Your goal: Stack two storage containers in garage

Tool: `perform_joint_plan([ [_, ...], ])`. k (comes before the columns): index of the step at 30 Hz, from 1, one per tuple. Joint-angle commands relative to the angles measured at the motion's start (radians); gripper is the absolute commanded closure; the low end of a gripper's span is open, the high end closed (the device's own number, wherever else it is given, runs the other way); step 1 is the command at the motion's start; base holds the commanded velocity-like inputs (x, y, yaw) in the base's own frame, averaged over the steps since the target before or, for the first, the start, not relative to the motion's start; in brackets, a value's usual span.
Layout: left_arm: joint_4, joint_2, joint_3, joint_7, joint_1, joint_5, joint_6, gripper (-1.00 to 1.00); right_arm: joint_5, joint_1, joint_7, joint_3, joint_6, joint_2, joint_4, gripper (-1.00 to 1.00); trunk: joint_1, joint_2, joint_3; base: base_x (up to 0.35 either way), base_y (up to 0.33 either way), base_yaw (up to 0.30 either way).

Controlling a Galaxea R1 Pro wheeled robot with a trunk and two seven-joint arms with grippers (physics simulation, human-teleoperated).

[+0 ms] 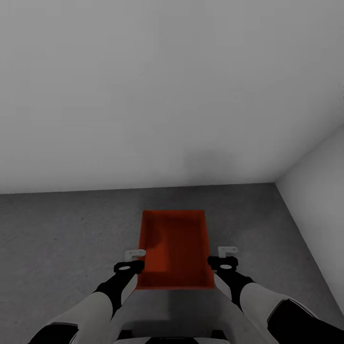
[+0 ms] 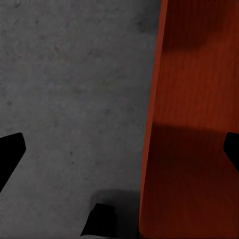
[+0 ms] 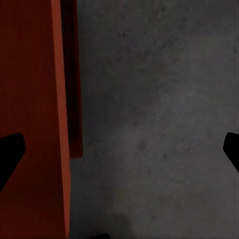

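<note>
One orange-red storage container (image 1: 174, 248) rests on top of a second one on the dark grey concrete floor (image 1: 71, 239) of the garage, near a corner of pale walls. My left gripper (image 1: 135, 259) hangs open over its left long wall and my right gripper (image 1: 224, 257) open over its right long wall. In the left wrist view the container wall (image 2: 152, 124) runs between the spread fingers of the left gripper (image 2: 119, 154). The right gripper (image 3: 119, 154) likewise straddles the container rim (image 3: 59, 109). A darker red strip (image 3: 74, 114) lies just below that rim; it is the second container.
A pale grey wall (image 1: 143, 95) stands just beyond the container, and a side wall (image 1: 320, 181) closes the corner at the right. Bare concrete stretches to the left (image 2: 64, 89) and between the container and the right wall (image 3: 159, 99).
</note>
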Motion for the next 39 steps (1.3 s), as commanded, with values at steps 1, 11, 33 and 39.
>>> perform_joint_plan([
  [1, -0.002, 0.0, -0.002, 0.004, 0.0, 0.005, 0.005, -1.0, -0.011, 0.0, -0.003, 0.008, -0.003, 0.0, 0.0, -1.0, -0.004, 0.007, 0.003, 0.0, 0.0, 0.0],
  [11, -0.002, 0.0, -0.002, 0.004, 0.0, 0.005, 0.006, -1.0, -0.009, 0.0, -0.003, 0.008, 0.004, 0.0, -0.004, -1.0, -0.042, 0.077, 0.034, 0.0, 0.0, 0.0],
  [33, -0.002, 0.0, -0.002, 0.004, 0.0, 0.005, 0.006, -1.0, -0.008, 0.0, -0.001, 0.009, 0.004, 0.0, -0.013, -1.0, -0.126, 0.231, 0.103, 0.0, 0.0, 0.0],
  [39, -0.002, 0.0, -0.002, 0.004, 0.0, 0.005, 0.006, -1.0, -0.005, 0.0, -0.004, 0.011, -0.013, 0.0, -0.013, -1.0, -0.149, 0.273, 0.122, 0.0, 0.0, 0.0],
])
